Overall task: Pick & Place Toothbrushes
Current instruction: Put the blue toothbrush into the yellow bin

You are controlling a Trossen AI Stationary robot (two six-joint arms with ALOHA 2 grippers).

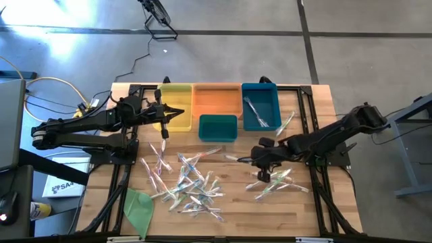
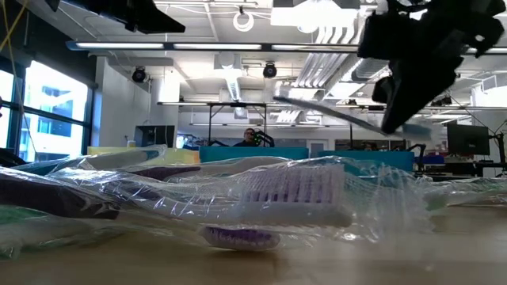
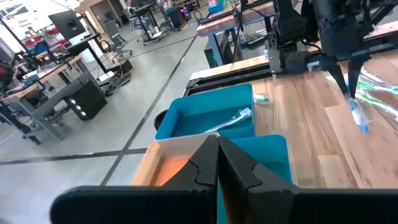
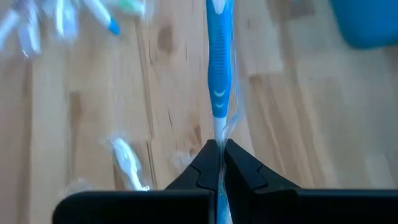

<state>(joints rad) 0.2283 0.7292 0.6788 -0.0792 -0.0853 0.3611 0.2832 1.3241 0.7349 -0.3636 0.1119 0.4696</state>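
Many clear-wrapped toothbrushes (image 1: 190, 185) lie loose on the wooden table, with a smaller group (image 1: 278, 182) at the right. One lies in the blue bin (image 1: 260, 104). My right gripper (image 4: 217, 149) is above the table's middle right (image 1: 255, 160), shut on a blue-handled toothbrush (image 4: 217, 68). It also shows in the left wrist view (image 3: 357, 115) and the low view (image 2: 341, 111). My left gripper (image 3: 217, 143) is shut and holds nothing; it hangs over the yellow bin (image 1: 177, 101). My right gripper pinches one end of the blue-handled toothbrush (image 4: 218, 132) and its clear wrap between the two fingertips. The fingers slant down from the table's right. The brush lies across their tips, lifted clear of the table.
An orange bin (image 1: 217, 100) stands between the yellow and blue ones along the far edge, with a small teal bin (image 1: 217, 128) in front of it. A flat green sheet (image 1: 138, 206) lies at the near left. A wrapped brush (image 2: 293, 198) fills the low view's foreground.
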